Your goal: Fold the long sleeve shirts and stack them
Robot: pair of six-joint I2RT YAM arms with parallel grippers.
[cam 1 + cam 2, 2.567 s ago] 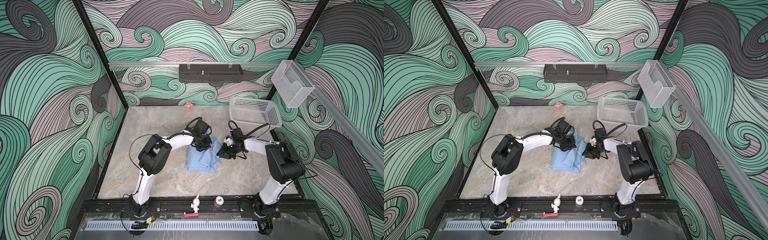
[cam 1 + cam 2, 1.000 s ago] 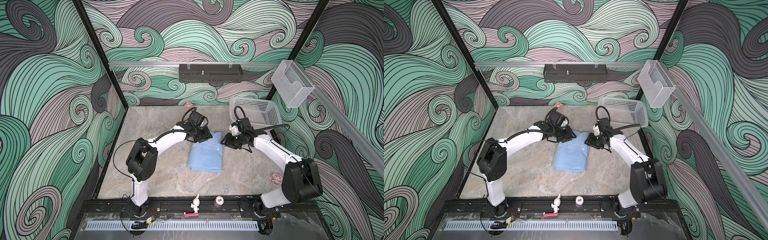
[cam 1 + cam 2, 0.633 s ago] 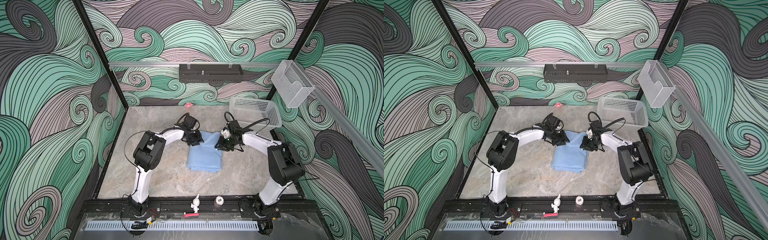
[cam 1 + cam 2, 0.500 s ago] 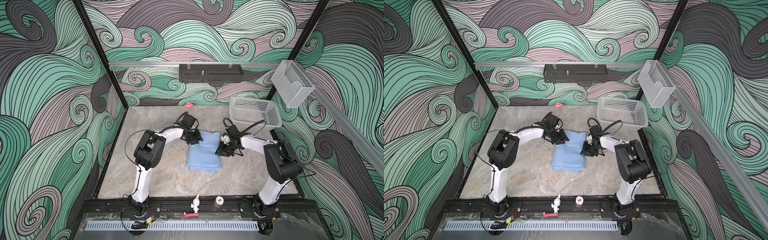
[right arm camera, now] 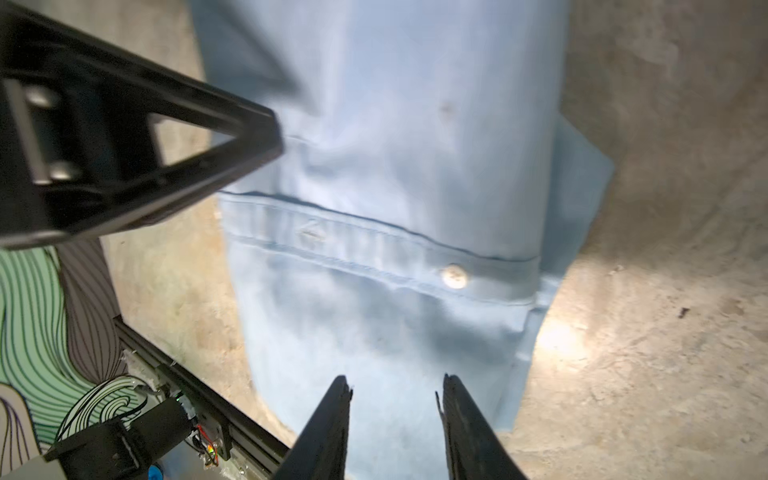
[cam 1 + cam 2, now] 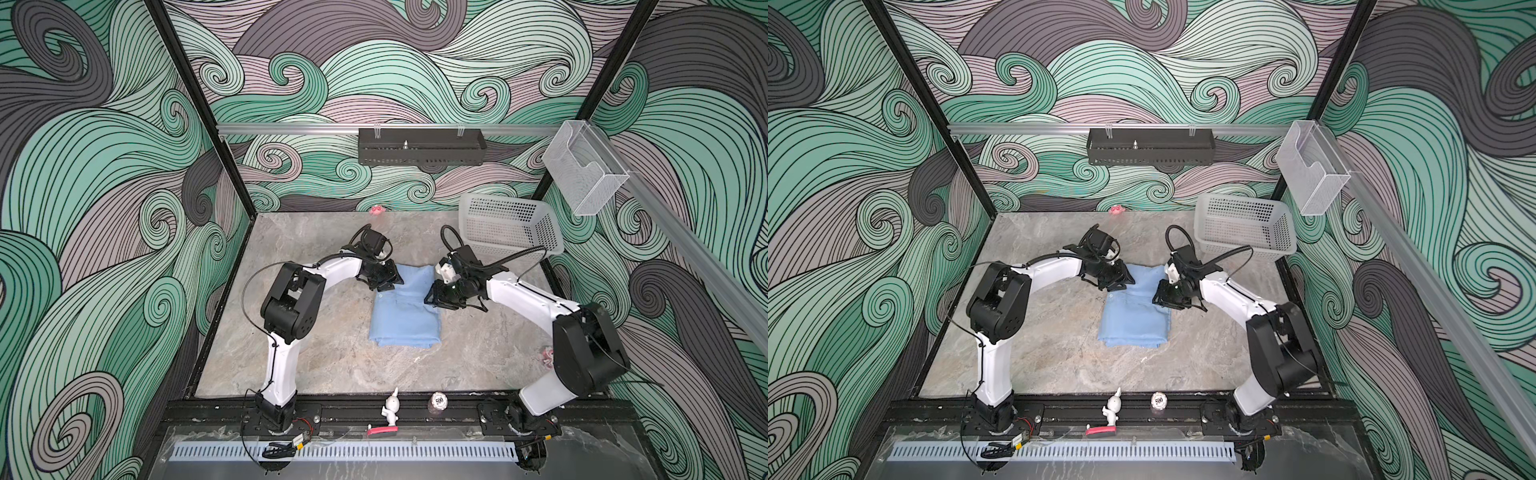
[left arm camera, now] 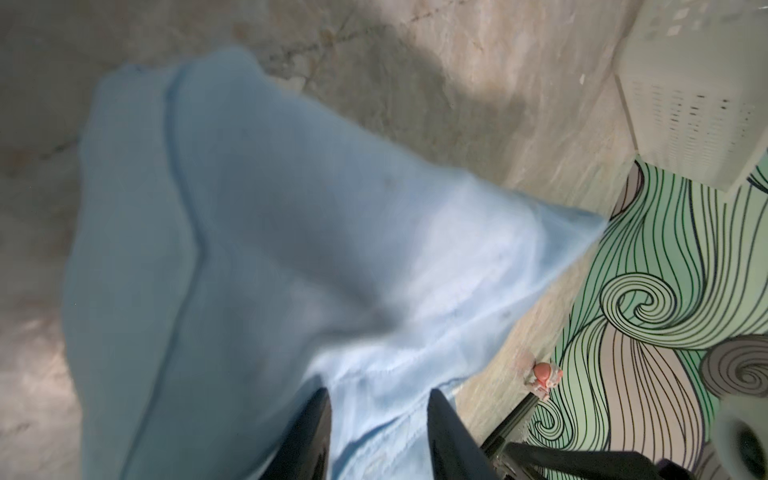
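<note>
One light blue long sleeve shirt (image 6: 407,316) (image 6: 1136,313) lies folded into a narrow rectangle mid-table in both top views. My left gripper (image 6: 390,283) (image 6: 1121,281) sits low at the shirt's far left corner. In the left wrist view its jaws (image 7: 378,395) stand apart over blurred blue cloth (image 7: 291,228), gripping nothing. My right gripper (image 6: 434,297) (image 6: 1163,296) is at the shirt's right edge, partway down. Its jaws (image 5: 392,384) are open above the cloth, near the button placket (image 5: 453,276). A left finger (image 5: 166,158) shows in that view too.
A white perforated basket (image 6: 511,232) (image 6: 1241,232) stands at the back right, just behind the right arm. A small pink object (image 6: 377,210) lies by the back wall, another (image 6: 547,357) by the right arm's base. A white figurine (image 6: 390,409) and a round token (image 6: 439,401) sit on the front rail.
The shirt went from bunched to a flat rectangle. The left gripper shifted to its far left corner; the right one rose by the right edge. Both pairs of jaws have widened.
</note>
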